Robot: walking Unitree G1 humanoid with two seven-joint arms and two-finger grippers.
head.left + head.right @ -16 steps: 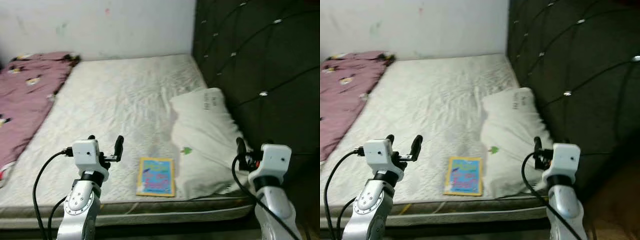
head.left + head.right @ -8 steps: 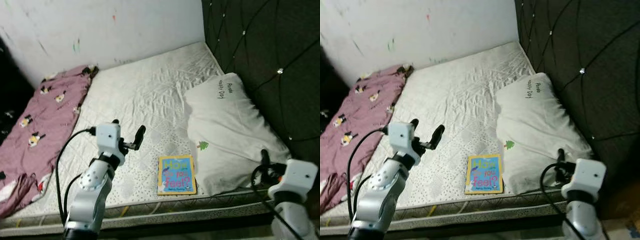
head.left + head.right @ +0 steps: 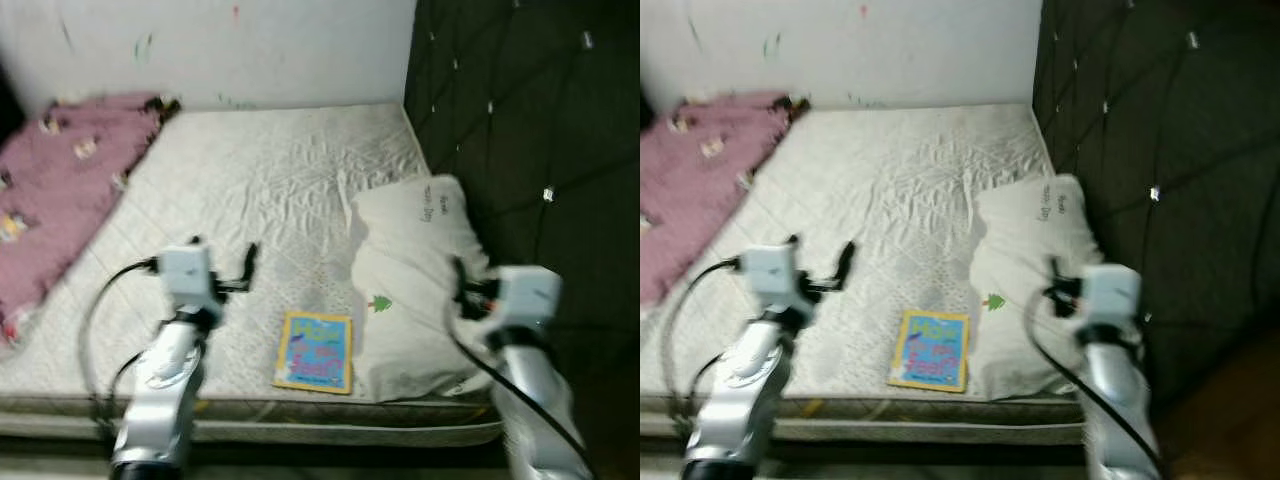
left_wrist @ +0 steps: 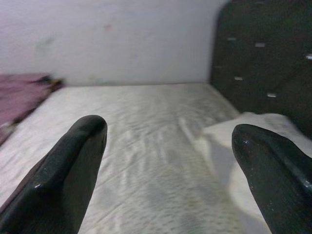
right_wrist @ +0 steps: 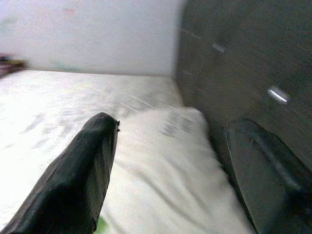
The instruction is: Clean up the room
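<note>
The bed [image 3: 260,190] carries a soft white pillow [image 3: 415,280] by the headboard; it looks light and floppy. Beside it, near the bed's front edge, lies a thin, stiff, light book [image 3: 315,352], blue and yellow-bordered, best pinched at an edge. Left tool [image 3: 222,268] and right tool [image 5: 170,161] hover open, empty.
</note>
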